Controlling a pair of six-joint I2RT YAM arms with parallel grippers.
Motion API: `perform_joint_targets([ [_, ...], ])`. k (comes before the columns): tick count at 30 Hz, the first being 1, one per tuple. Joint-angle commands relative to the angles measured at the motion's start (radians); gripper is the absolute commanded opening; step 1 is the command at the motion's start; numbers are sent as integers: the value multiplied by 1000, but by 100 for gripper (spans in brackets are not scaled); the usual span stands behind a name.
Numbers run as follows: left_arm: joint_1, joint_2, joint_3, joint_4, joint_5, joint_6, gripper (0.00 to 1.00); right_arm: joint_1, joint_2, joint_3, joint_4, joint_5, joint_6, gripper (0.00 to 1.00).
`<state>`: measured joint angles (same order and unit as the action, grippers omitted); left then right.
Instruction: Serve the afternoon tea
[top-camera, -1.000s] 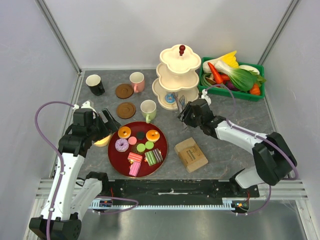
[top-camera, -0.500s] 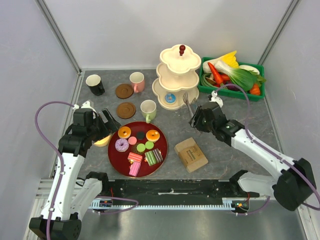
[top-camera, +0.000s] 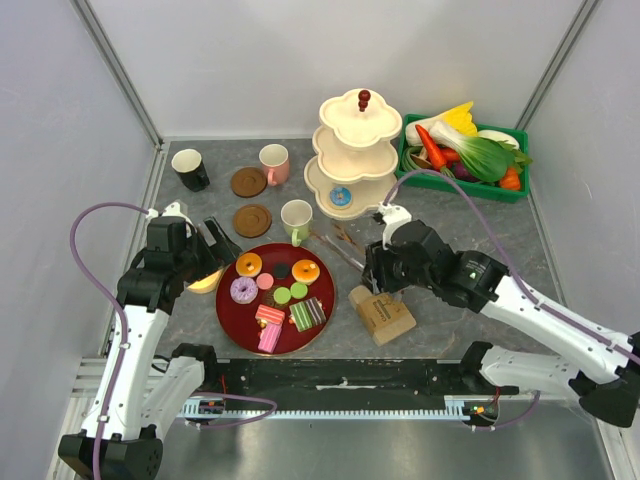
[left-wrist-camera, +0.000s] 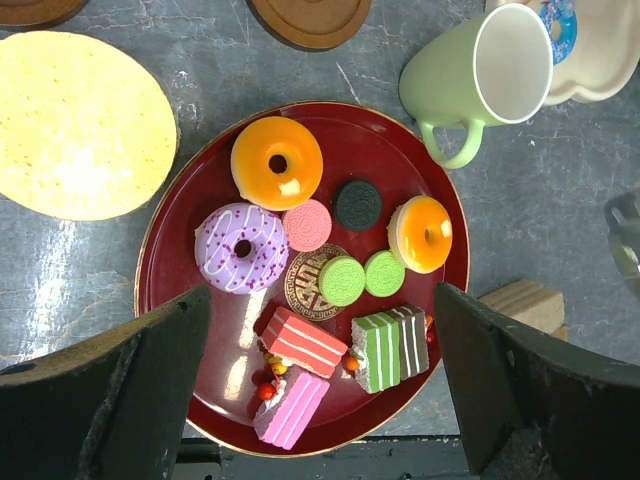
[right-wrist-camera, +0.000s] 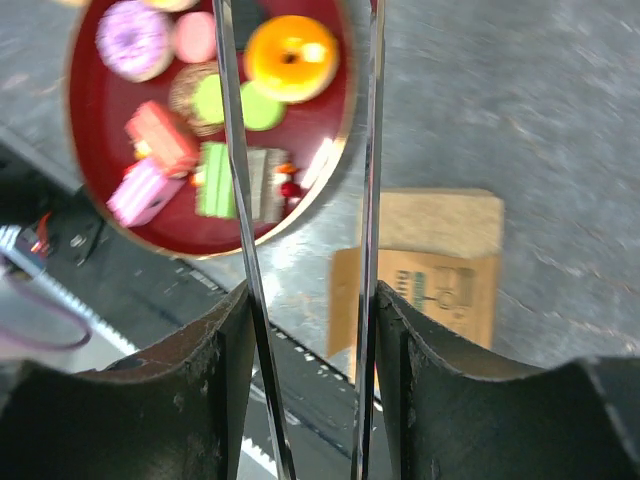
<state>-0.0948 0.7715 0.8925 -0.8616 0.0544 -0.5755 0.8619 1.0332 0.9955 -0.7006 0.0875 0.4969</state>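
Note:
A red plate (top-camera: 222, 308) holds toy pastries: two orange donuts (top-camera: 249, 264), a purple donut (top-camera: 243, 290), macarons and striped cake slices (top-camera: 307, 313). A blue donut (top-camera: 341, 196) lies on the bottom tier of the cream stand (top-camera: 352, 150). My right gripper (top-camera: 375, 268) is part open, holding metal tongs (top-camera: 335, 245), above the tan block, with the tips pointing toward the plate's right edge. In the right wrist view the tong arms (right-wrist-camera: 232, 150) frame the plate (right-wrist-camera: 85, 150), nothing between them. My left gripper (top-camera: 215, 245) is open and empty, hovering over the plate (left-wrist-camera: 150, 270).
Green mug (top-camera: 296, 218), pink mug (top-camera: 274, 162) and black mug (top-camera: 190, 168) stand behind the plate with two brown coasters (top-camera: 249, 181). A tan block (top-camera: 382, 313) lies right of the plate. A green crate of toy vegetables (top-camera: 462, 150) is back right. A yellow disc (left-wrist-camera: 75, 125) lies left of the plate.
My right arm has swung from the stand's bottom tier toward the front left, carrying the tongs to above the tan block. The left arm has not moved.

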Motion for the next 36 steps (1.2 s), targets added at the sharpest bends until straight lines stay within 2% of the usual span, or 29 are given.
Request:
perform_joint_targets([
  [1, 6, -5, 17, 18, 1, 9, 98, 127, 24, 120, 12, 3, -124, 54],
  [5, 6, -11, 37, -5, -14, 14, 98, 247, 109, 144, 53, -23, -202, 54],
  [11, 6, -15, 56, -25, -27, 17, 98, 393, 275, 193, 124, 60, -325, 55],
  [23, 4, -31, 60, -37, -27, 20, 98, 437, 570, 350, 150, 135, -445, 58],
  [36, 6, -32, 56, -40, -31, 19, 98, 440, 676, 399, 121, 187, -489, 61],
])
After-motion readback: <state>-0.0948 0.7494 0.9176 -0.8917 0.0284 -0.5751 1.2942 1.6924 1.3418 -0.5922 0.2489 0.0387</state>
